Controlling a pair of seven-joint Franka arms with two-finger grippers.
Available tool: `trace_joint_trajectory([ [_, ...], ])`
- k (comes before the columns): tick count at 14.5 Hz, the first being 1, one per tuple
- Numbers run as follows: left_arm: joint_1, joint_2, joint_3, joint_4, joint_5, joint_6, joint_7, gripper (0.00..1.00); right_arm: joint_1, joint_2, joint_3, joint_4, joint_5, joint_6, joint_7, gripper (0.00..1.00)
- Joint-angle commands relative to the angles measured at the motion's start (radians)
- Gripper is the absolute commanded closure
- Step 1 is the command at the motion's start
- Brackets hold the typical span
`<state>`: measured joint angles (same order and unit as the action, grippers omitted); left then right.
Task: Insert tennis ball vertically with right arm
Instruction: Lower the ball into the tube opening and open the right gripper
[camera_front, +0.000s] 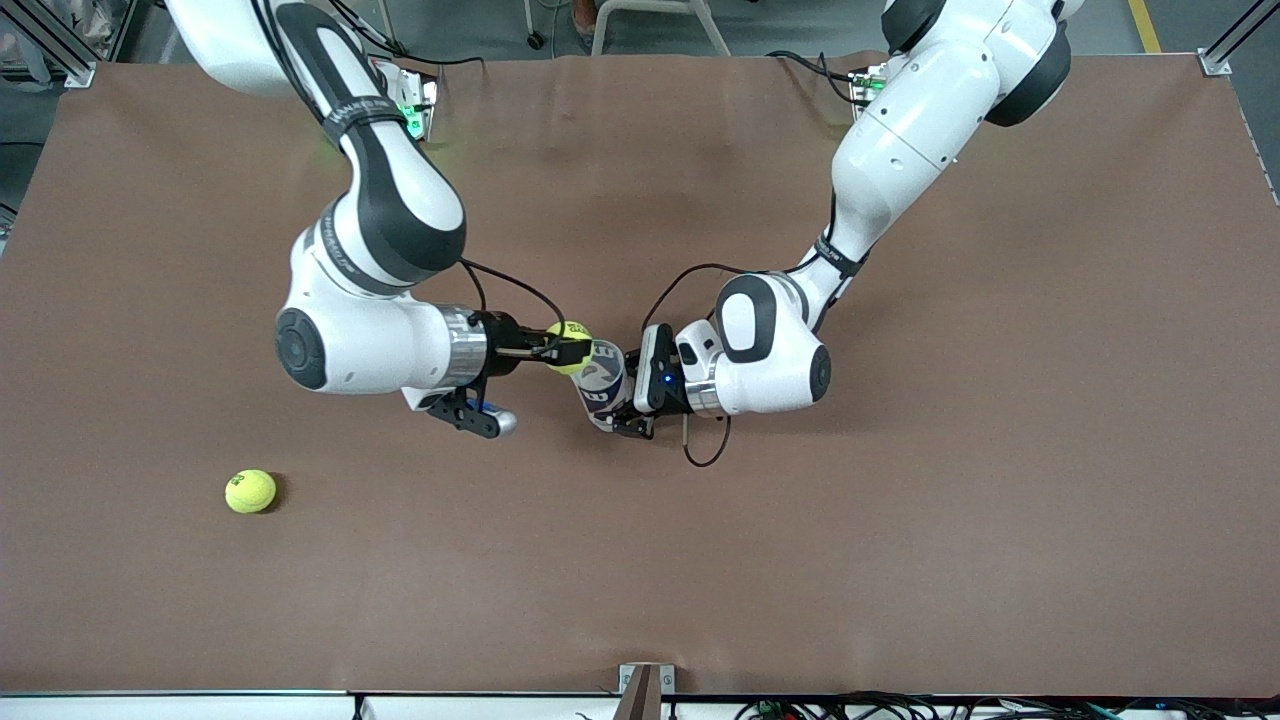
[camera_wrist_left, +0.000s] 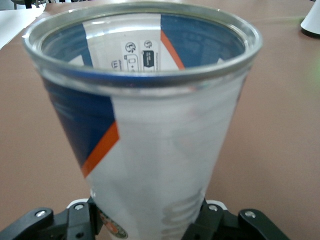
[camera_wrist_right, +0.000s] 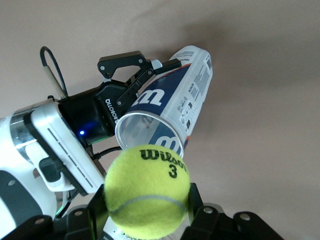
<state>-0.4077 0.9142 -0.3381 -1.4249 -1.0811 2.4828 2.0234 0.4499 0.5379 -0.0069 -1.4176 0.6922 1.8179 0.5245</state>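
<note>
Spare ball (camera_front: 250, 491) well in from table (camera_front: 900, 550) front edge, right arm's end. Right gripper (camera_front: 572, 349) pinching tennis ball (camera_front: 566, 334) over mid-table; left gripper (camera_front: 618, 405) clamping upright can (camera_front: 598, 378), mouth up.

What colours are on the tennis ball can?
The can is white and dark blue with an orange stripe, clearest in the left wrist view.

Ball (camera_wrist_right: 147, 195): fuzzy yellow felt, matt, black print.
Can (camera_wrist_left: 150, 150): clear glossy plastic, printed label, shiny metal rim.
Table (camera_front: 900, 550): brown, matt, slightly grainy.
Arms (camera_front: 370, 340): smooth glossy white shells, black bands.
</note>
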Motion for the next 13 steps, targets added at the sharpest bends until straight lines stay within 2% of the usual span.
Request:
trace_joint_trajectory([
  [1,-0.008,0.020,0.001,-0.006,-0.010,0.007,0.040,0.34,0.016,0.008,-0.010,0.005,0.020,0.023,0.011,0.52],
  [9,-0.008,0.020,0.001,-0.005,-0.002,0.007,0.040,0.34,0.033,0.028,-0.010,0.006,0.020,0.049,0.011,0.51],
  [11,-0.003,0.018,0.001,-0.003,0.000,0.007,0.041,0.34,0.033,0.030,-0.010,0.006,0.010,0.049,0.005,0.47],
  [12,-0.003,0.018,0.001,-0.005,0.000,0.007,0.041,0.34,0.033,0.030,-0.010,0.006,0.009,0.049,0.006,0.29],
  [13,-0.008,0.018,0.001,-0.005,0.000,0.007,0.038,0.34,0.032,0.030,-0.010,0.006,0.009,0.047,0.005,0.00],
])
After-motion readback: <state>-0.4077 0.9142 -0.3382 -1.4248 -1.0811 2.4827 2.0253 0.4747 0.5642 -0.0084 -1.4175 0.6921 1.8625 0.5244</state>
